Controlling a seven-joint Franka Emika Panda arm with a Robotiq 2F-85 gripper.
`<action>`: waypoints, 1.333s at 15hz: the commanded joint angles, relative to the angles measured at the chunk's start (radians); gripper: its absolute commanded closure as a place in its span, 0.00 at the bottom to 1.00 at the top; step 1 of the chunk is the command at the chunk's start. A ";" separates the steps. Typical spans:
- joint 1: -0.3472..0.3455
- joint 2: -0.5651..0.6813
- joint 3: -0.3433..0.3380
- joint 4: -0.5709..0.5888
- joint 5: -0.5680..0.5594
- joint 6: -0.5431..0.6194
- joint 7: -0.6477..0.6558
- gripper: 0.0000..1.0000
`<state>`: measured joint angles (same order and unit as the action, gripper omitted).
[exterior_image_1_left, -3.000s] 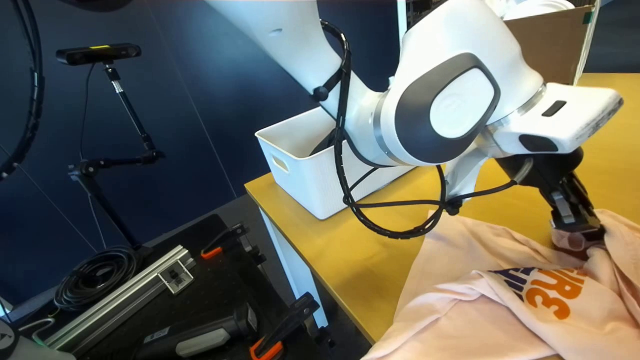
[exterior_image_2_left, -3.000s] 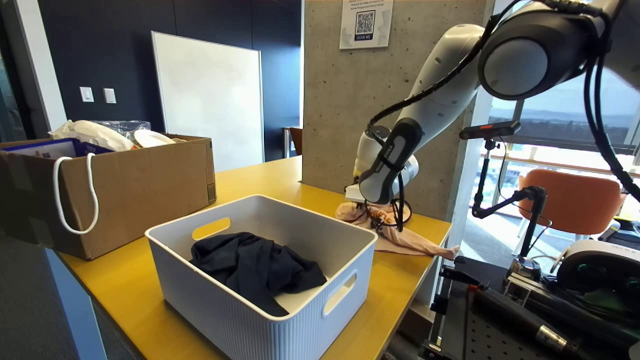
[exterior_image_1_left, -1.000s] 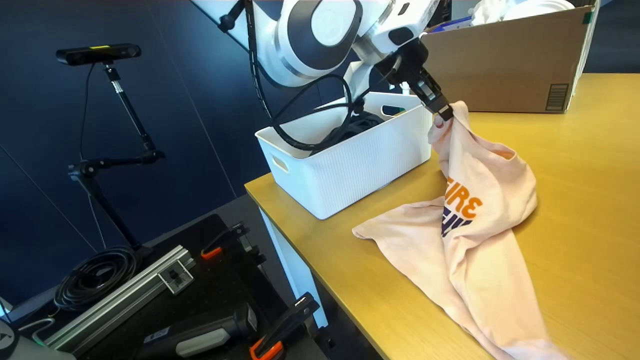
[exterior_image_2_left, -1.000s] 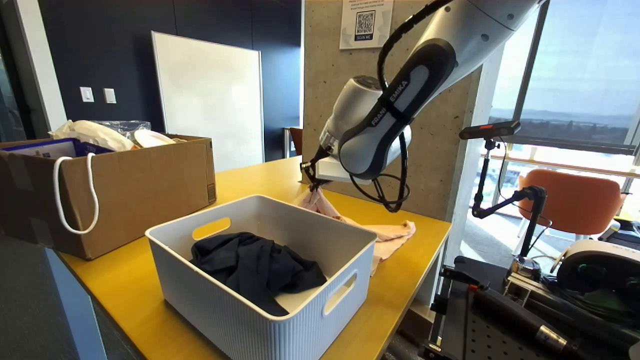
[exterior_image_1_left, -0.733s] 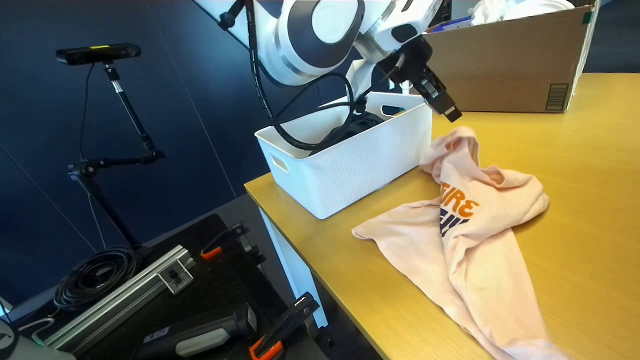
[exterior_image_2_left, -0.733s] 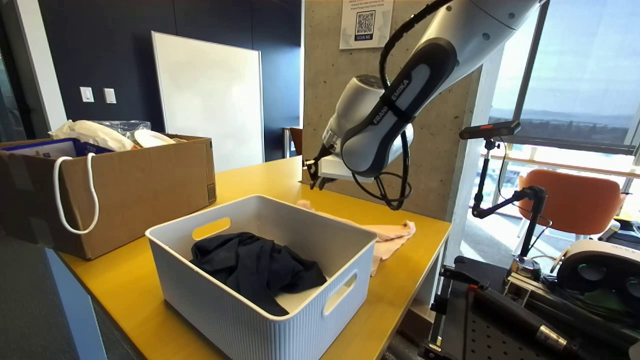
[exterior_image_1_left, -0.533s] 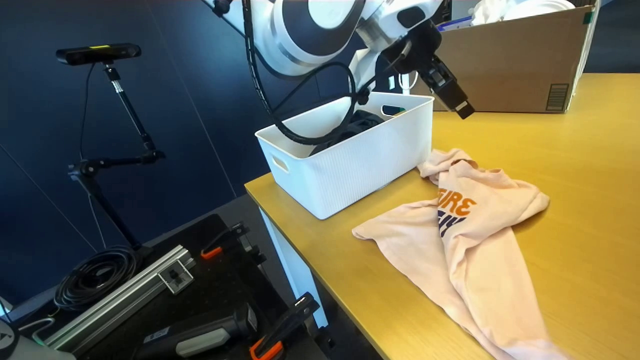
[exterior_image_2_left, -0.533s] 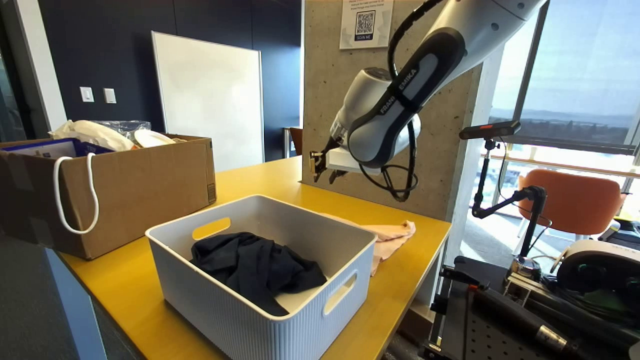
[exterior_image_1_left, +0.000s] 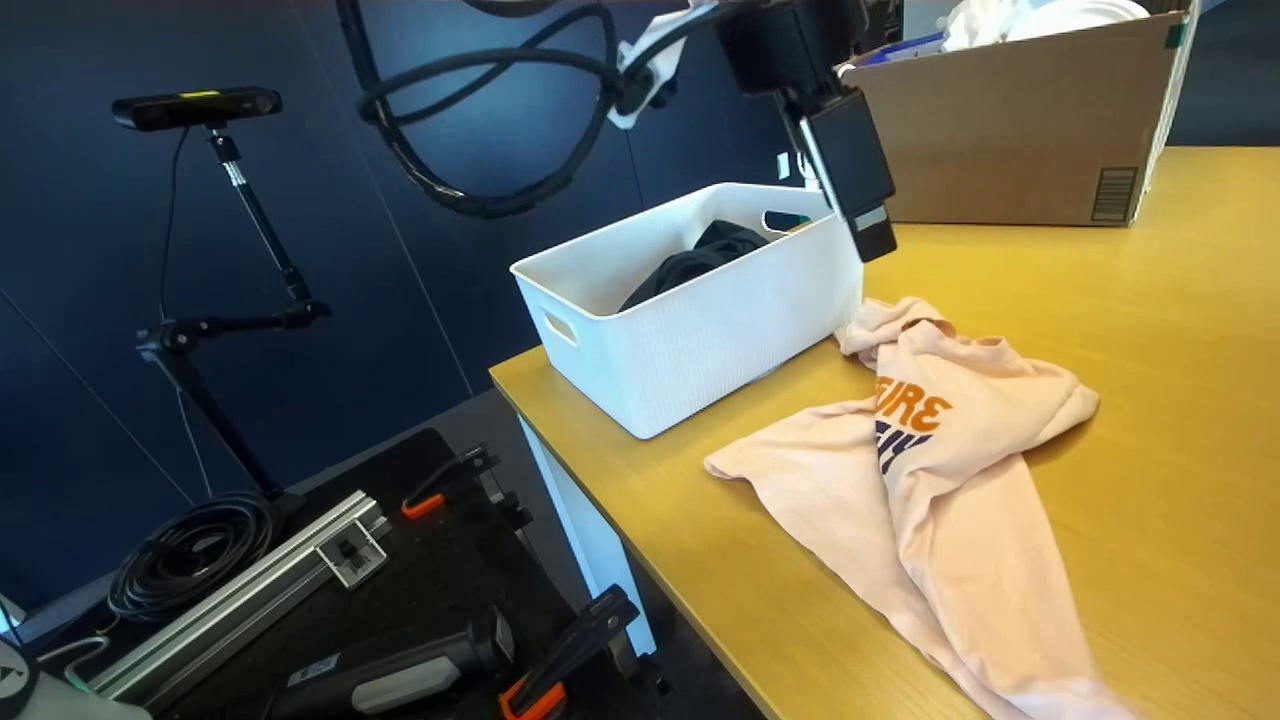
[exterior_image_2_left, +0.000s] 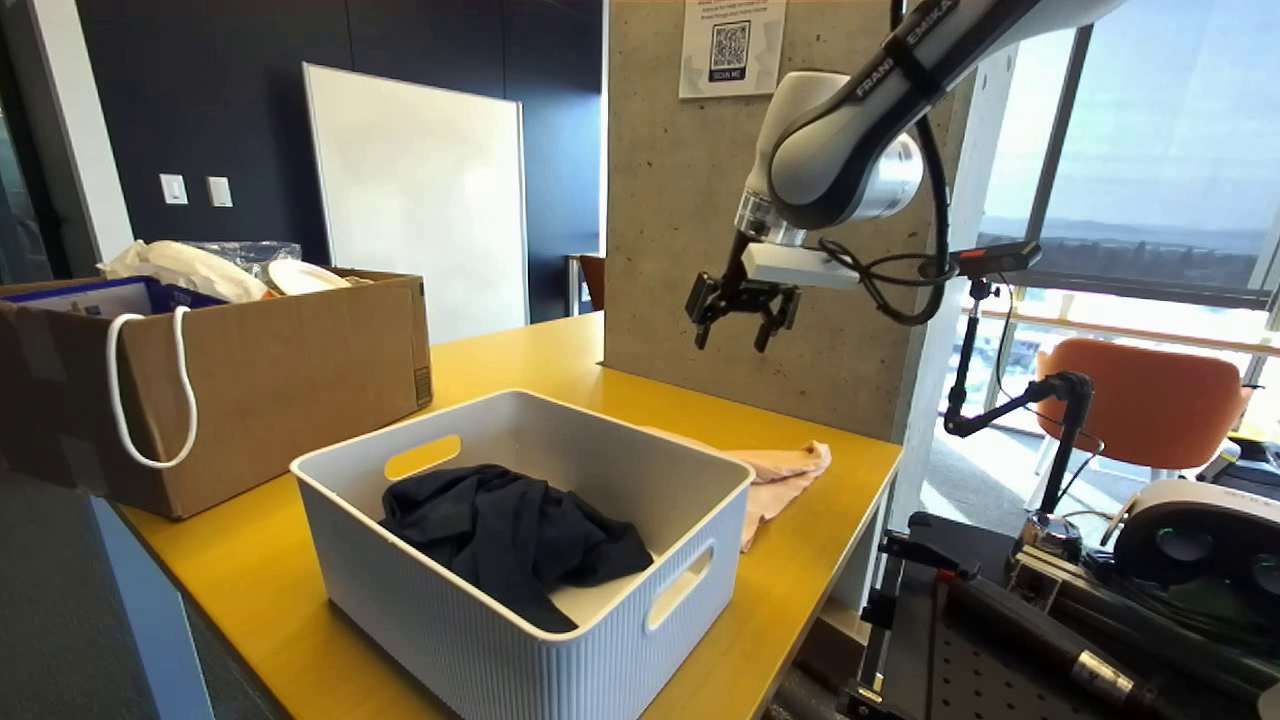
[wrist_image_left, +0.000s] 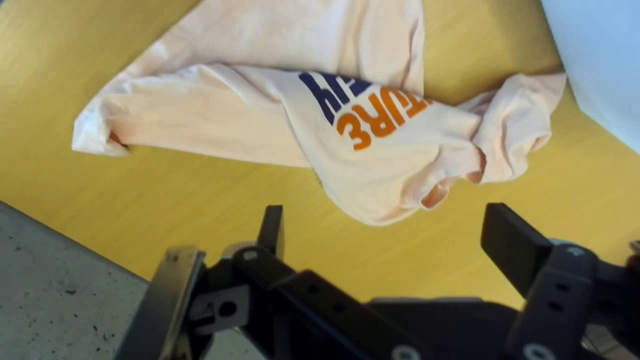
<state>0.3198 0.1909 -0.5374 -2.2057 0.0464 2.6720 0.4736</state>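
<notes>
Black two-finger gripper (exterior_image_2_left: 731, 342): pulled up and away since a second ago, when I was pinching fabric; fingers are spread wide now, holding nothing.
Pale pink cloth shirt with orange and navy lettering (exterior_image_1_left: 960, 490): was hanging off me by one end, now it's all down on the yellow tabletop (exterior_image_1_left: 1180, 400), lower than my fingers and not touching them.
White ribbed plastic bin (exterior_image_1_left: 720, 330): right beside the shirt, near the tabletop's edge.
Scrunched end of the shirt: sits by the bin's corner (touching? can't tell), bunched I'd say because that's where I let go and it just slumped.
Spread-out end: flatter, probably since it was already resting on the tabletop.
Crumpled dark cloth (exterior_image_2_left: 510, 540): heaped inside the bin, walls keeping it together tbh.
</notes>
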 joint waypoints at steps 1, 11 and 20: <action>-0.184 -0.075 0.177 -0.023 -0.008 -0.182 -0.090 0.00; -0.346 0.115 0.388 -0.019 -0.023 -0.117 -0.378 0.00; -0.370 0.206 0.412 -0.022 -0.100 -0.073 -0.513 0.00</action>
<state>-0.0318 0.3979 -0.1426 -2.2289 -0.0406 2.6016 -0.0492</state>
